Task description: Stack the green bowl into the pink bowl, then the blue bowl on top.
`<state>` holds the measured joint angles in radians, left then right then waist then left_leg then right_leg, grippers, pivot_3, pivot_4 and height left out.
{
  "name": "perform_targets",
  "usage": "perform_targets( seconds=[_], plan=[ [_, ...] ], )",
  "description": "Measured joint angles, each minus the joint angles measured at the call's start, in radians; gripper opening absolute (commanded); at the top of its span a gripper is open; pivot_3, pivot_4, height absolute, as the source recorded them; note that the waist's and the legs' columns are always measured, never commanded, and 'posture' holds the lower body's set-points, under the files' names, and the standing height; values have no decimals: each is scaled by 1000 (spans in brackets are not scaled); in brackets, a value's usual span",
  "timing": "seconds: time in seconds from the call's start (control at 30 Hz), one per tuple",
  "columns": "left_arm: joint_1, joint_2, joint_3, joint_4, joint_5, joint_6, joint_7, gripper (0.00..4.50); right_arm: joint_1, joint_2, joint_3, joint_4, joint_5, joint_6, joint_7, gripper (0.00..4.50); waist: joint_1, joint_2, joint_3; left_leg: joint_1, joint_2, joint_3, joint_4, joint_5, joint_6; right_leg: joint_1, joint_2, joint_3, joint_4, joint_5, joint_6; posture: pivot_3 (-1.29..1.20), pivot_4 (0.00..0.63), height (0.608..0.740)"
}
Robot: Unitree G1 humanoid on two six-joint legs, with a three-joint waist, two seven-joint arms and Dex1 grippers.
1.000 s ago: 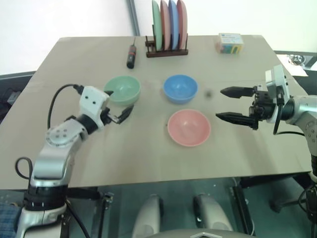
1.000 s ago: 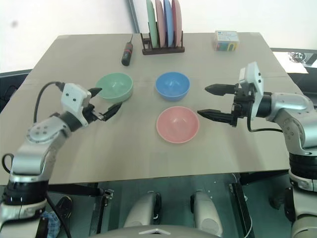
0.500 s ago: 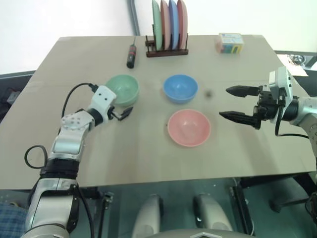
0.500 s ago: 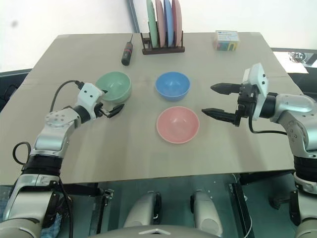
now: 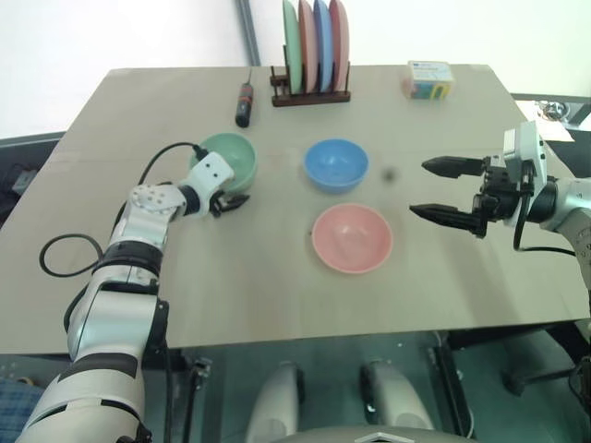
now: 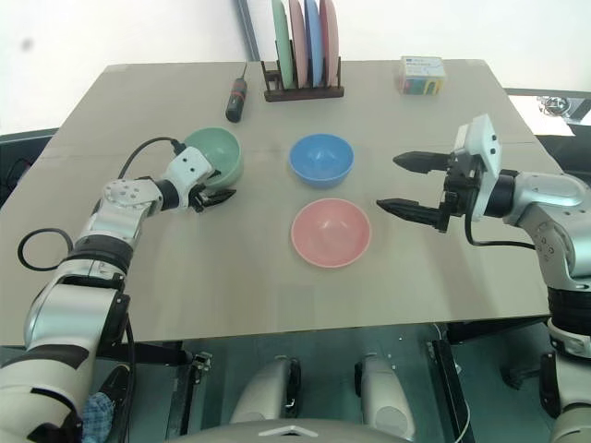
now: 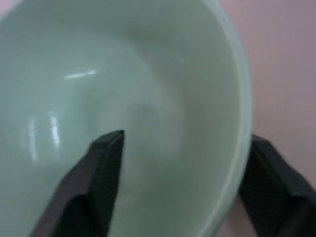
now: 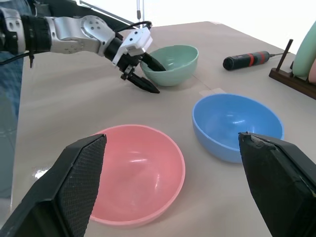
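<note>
Table, left pincer astride green bowl rim

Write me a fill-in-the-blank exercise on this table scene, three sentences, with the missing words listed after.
1. The left claw straddles the rim of the ____ bowl.
2. The bowl nearest the table's front edge is the ____ one.
3. The right claw hovers with its fingers ____, holding nothing.

Missing words: green; pink; open
</note>
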<state>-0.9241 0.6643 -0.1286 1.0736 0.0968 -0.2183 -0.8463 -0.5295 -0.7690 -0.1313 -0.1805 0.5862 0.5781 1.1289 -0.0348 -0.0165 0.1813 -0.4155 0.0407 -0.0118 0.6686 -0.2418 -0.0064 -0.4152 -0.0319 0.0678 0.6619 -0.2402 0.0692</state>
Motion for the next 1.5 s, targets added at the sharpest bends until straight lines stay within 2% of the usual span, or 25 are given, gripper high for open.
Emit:
perform_targets(
  seconds=[0.07,0.17,0.43,0.53,0.77,0.8,0.97,1.03,1.17,1.2,1.23,1.4,1.47,1.5],
  plan=[
    [-7,0,0,21,10,-18,-6,819,1,-2,0,0,1,-1,0,4500,-2,0,0,0,0,0,0,0,0,0,0,0,1,0,0,0,150,740],
    [-45,11,3,25,18,-49,-9,30,3,-4,-1,-1,1,-1,-1,4500,-1,0,0,1,0,0,0,0,0,0,0,0,1,0,0,0,150,740],
    [-49,5,-1,-28,26,-66,-138,30,5,-11,-1,-6,5,-1,0,4500,10,0,0,-1,0,0,0,0,0,0,0,0,0,0,0,0,150,740],
    [-49,-19,-11,-158,11,-59,-223,30,5,-13,-1,-7,7,-1,0,4500,19,0,0,-2,0,0,0,0,0,0,0,0,0,0,0,0,150,740],
    [-35,-54,-85,-619,-34,-10,-384,30,5,-13,-1,-7,8,-1,0,4500,17,0,0,-1,0,0,0,0,0,-1,0,1,0,0,0,0,150,740],
    [-33,-55,-87,-629,-37,-7,-387,30,5,-14,-1,-7,7,-1,0,4500,17,0,0,-1,0,0,0,0,0,-1,0,1,0,0,0,0,150,740],
    [89,-66,-173,-955,-157,71,-541,30,10,-15,-1,-8,7,-7,-1,4500,14,0,0,-1,0,0,0,0,0,0,0,1,0,0,0,0,150,740],
    [117,-74,-204,-1017,-195,85,-576,30,12,-15,0,-8,7,-10,-3,4500,17,0,0,-1,0,0,1,0,0,0,0,1,0,0,0,0,150,740],
    [137,-67,-239,-1029,-197,52,-615,30,20,-13,0,-15,7,-15,-12,4500,18,0,0,0,0,0,1,0,0,0,0,1,1,0,0,0,150,740],
    [144,-67,-245,-1028,-195,44,-617,874,24,-13,0,-19,7,-15,-15,4500,18,0,0,0,0,0,1,0,0,0,0,1,1,0,0,0,150,740],
    [146,-68,-249,-1024,-195,39,-616,1081,24,-13,0,-20,8,-15,-19,4500,18,0,0,0,0,0,1,0,0,0,0,1,1,0,0,0,150,740],
    [145,-69,-248,-986,-174,11,-590,3321,32,-13,0,-39,12,-14,-26,4500,19,0,0,0,0,0,1,0,0,0,0,1,0,0,0,0,150,740],
    [145,-72,-246,-974,-167,1,-576,3883,33,-14,-1,-39,13,-14,-27,4500,19,0,0,-1,0,0,1,0,0,0,0,1,0,0,0,0,150,740],
    [143,-80,-241,-963,-162,-8,-564,4381,34,-14,-1,-39,14,-14,-28,4500,20,0,0,-1,0,0,1,0,0,0,0,1,0,0,0,0,150,740]
  ],
)
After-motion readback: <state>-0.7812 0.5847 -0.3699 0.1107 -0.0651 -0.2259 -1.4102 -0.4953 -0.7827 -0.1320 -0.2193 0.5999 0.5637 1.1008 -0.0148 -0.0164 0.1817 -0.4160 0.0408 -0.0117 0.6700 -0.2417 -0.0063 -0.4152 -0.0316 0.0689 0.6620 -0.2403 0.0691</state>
